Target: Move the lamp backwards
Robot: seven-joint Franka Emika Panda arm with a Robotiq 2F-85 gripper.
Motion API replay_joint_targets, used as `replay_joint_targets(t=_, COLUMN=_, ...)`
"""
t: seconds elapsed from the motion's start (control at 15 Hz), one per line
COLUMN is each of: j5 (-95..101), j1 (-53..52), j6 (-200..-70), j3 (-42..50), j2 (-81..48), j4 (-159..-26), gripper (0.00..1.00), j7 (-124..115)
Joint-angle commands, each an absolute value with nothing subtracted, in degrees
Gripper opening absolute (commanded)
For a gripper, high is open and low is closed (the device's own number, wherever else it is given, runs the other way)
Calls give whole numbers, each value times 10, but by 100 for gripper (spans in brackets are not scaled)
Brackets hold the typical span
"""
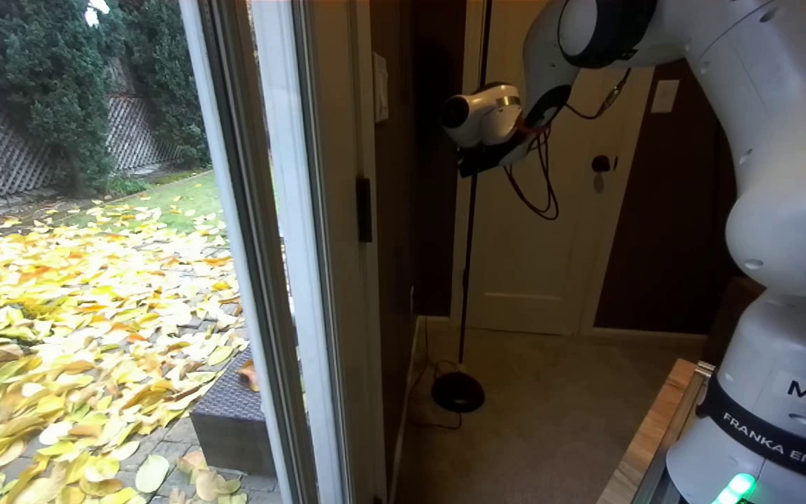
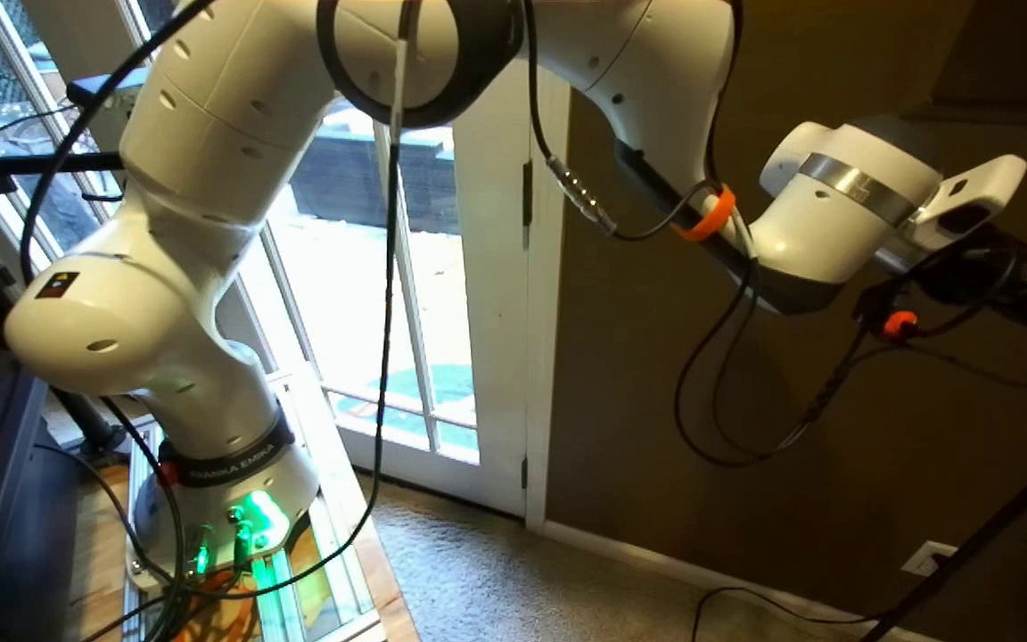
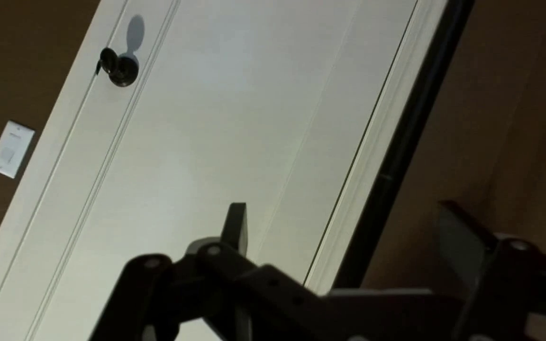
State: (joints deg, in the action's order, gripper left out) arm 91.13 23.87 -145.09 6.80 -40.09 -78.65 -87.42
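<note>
In an exterior view the lamp [image 1: 466, 276] stood just right of center, its round base [image 1: 457, 392] on the carpet [image 1: 550, 420], low in the frame. In the wrist view its dark pole [image 3: 398, 156] slanted from upper right to lower center, passing between the jaws as seen there, nearer the one at right. The jaws were wide apart; a gap showed on each side of the pole, and neither touched it. How deep it sat between them could not be told.
</note>
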Motion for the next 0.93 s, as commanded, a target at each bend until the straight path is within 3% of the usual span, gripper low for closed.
replay_joint_targets(t=0.0, j5=853, j1=246, j6=-1434, j3=60, j2=-301, j4=-927, gripper=100, j7=-759)
replay_joint_targets(t=0.27, j5=812, j1=244, j6=-1386, j3=61, j2=-202, j4=-1032, gripper=100, j7=-619)
replay_joint_targets(t=0.87, j5=556, j1=208, j6=-1497, j3=89, j2=31, j4=-1277, gripper=100, j7=-279)
